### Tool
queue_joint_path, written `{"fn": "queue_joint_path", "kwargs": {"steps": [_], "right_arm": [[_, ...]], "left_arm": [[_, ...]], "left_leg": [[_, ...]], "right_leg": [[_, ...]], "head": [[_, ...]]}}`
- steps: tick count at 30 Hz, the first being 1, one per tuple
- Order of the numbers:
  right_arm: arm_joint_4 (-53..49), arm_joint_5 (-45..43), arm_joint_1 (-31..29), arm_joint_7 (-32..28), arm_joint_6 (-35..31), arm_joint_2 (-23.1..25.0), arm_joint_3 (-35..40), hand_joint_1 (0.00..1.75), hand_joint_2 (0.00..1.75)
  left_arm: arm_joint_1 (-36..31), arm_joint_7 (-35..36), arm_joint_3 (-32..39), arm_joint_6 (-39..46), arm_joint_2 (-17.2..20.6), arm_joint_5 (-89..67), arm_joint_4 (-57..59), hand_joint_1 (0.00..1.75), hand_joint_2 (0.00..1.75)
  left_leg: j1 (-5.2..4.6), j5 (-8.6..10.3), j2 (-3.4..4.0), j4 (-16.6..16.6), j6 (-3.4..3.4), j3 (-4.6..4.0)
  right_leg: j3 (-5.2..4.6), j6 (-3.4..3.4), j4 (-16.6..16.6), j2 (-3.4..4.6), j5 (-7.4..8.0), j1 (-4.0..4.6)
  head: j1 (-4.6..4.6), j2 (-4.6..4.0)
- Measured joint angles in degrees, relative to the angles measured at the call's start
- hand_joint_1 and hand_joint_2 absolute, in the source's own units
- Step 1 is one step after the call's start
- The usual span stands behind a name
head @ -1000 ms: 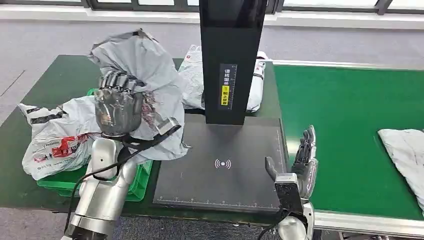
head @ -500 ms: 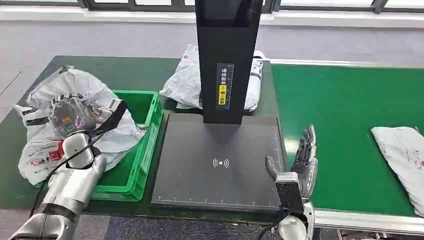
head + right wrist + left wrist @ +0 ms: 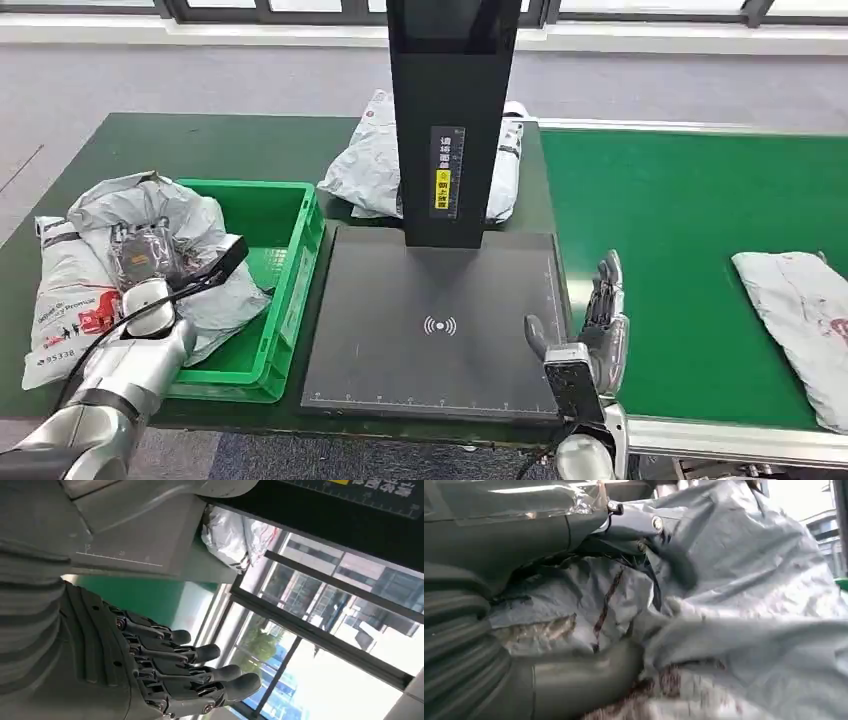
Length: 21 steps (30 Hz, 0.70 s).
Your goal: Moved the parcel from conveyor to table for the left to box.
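Head view shows your left hand (image 3: 145, 262) gripping the grey parcel (image 3: 190, 225) over the green box (image 3: 290, 290) at lower left, right hand (image 3: 600, 325) empty and spread: next, release it.

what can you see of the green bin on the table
The green bin is a shallow rectangular plastic crate with ribbed outer walls, sitting upright on the dark green table just left of the black scanner pad. A crumpled grey parcel droops over its left rim, gripped by the left hand; another grey parcel lies against its left side. The floor that shows inside, toward its right wall, looks bare.
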Motion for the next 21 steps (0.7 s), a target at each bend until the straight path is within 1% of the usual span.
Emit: {"fn": "queue_joint_path", "kwargs": {"steps": [2,3,6,7,8,9,12,15,16,21], "right_arm": [[0.0,0.3,0.2,0.4,-0.2,0.0,0.0,0.0,1.75],[0.0,0.3,0.2,0.5,-0.5,0.0,0.0,0.0,1.75],[0.1,-0.5,0.5,0.3,-1.5,0.0,0.0,0.0,1.75],[0.2,-1.0,0.5,0.1,-1.7,0.0,0.0,0.0,1.75],[0.4,-1.3,0.4,-0.2,-1.7,0.0,0.0,0.0,1.75],[0.5,-1.6,0.4,-0.5,-1.7,0.0,0.0,0.0,1.75],[1.0,-2.0,0.3,-0.5,-1.7,0.2,0.0,0.0,1.75],[1.5,-3.1,-0.1,-0.7,-1.8,0.2,0.1,0.0,1.75],[1.6,-3.4,-0.3,-0.9,-1.7,0.2,0.1,0.0,1.75],[2.0,-4.2,-0.6,-1.3,-0.9,0.3,0.2,0.0,1.75]], "left_arm": [[-0.4,-3.3,3.0,4.0,-0.6,3.1,0.3,0.0,1.75],[-0.6,-7.1,4.5,6.4,-1.0,6.2,0.2,0.0,1.75],[-1.3,-23.7,10.7,11.0,-2.7,20.5,-2.1,0.0,1.75],[-1.3,-27.9,12.9,11.5,-3.6,23.1,-4.2,0.0,1.75],[-1.3,-30.6,14.7,11.6,-4.2,24.3,-5.9,0.0,1.75],[-1.4,-32.8,16.7,11.6,-5.1,25.3,-7.7,0.0,1.75],[-1.4,-35.6,20.1,11.6,-6.6,27.7,-11.1,0.0,1.75],[-1.2,-44.5,23.7,11.6,-8.7,34.3,-15.5,0.0,1.75],[-1.2,-46.0,24.9,11.6,-9.3,35.0,-16.8,0.0,1.75],[-1.0,-46.8,27.8,11.6,-10.8,35.1,-20.4,0.0,1.75]], "left_leg": [[0.03,0.07,0.0,0.0,-0.07,-0.01],[0.05,0.09,0.0,0.0,-0.08,-0.02],[0.09,0.14,-0.01,0.0,-0.09,-0.07],[0.09,0.14,-0.01,0.0,-0.09,-0.1],[0.09,0.14,-0.01,0.0,-0.09,-0.11],[0.08,0.14,-0.01,0.0,-0.09,-0.11],[0.09,0.14,-0.02,0.0,-0.08,-0.16],[0.09,0.14,-0.08,0.0,-0.08,-0.22],[0.09,0.14,-0.09,0.0,-0.08,-0.22],[0.09,0.14,-0.09,0.0,-0.08,-0.23]], "right_leg": [[-0.07,-0.11,0.0,0.0,0.09,0.04],[-0.08,-0.1,0.0,0.0,0.11,0.06],[-0.1,-0.11,0.0,0.01,0.17,0.1],[-0.09,-0.11,0.0,0.01,0.18,0.09],[-0.08,-0.11,0.0,0.01,0.18,0.09],[-0.07,-0.11,0.0,0.0,0.18,0.08],[-0.1,-0.11,0.0,0.0,0.18,0.09],[-0.11,-0.1,0.0,-0.02,0.17,0.09],[-0.11,-0.1,0.0,-0.02,0.17,0.08],[-0.12,-0.1,0.0,-0.03,0.17,0.09]], "head": [[0.0,0.0],[0.0,0.0],[0.02,-0.02],[0.0,0.0],[0.04,0.0],[0.0,0.0],[0.0,0.0],[0.02,-0.02],[0.02,0.0],[0.02,-0.02]]}}
